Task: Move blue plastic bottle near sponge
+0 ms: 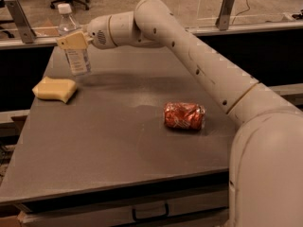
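The blue plastic bottle, clear with a white cap and pale label, hangs upright in my gripper above the table's far left corner. The gripper is shut on the bottle's upper body, its tan fingers across it. The bottle's base is lifted off the table. The sponge, a pale yellow wavy block, lies on the table's left edge, just below and left of the bottle.
A crushed red soda can lies on its side at the middle right of the grey table. My white arm stretches across the table's far right. A drawer front sits under the table's near edge.
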Tool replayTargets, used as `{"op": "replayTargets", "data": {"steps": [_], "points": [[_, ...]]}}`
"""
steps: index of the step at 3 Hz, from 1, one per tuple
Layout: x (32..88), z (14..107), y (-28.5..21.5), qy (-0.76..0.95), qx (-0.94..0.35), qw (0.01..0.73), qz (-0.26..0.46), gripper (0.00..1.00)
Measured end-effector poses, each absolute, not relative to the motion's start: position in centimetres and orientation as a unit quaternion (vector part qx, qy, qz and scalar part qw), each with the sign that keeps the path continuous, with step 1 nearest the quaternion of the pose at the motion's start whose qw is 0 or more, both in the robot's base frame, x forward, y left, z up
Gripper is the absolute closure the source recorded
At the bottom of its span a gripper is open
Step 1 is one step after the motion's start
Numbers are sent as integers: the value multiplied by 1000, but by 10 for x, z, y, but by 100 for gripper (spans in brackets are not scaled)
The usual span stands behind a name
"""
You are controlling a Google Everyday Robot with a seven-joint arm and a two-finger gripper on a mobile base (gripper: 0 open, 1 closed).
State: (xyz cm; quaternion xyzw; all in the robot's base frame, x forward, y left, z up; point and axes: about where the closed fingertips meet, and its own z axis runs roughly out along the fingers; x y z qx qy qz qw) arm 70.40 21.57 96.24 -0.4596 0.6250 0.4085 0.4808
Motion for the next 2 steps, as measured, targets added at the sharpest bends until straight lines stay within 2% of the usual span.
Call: {"op": "replayTargets", "data": {"steps": [2], "points": [[692, 937, 215, 617, -457, 476, 429, 100]]}}
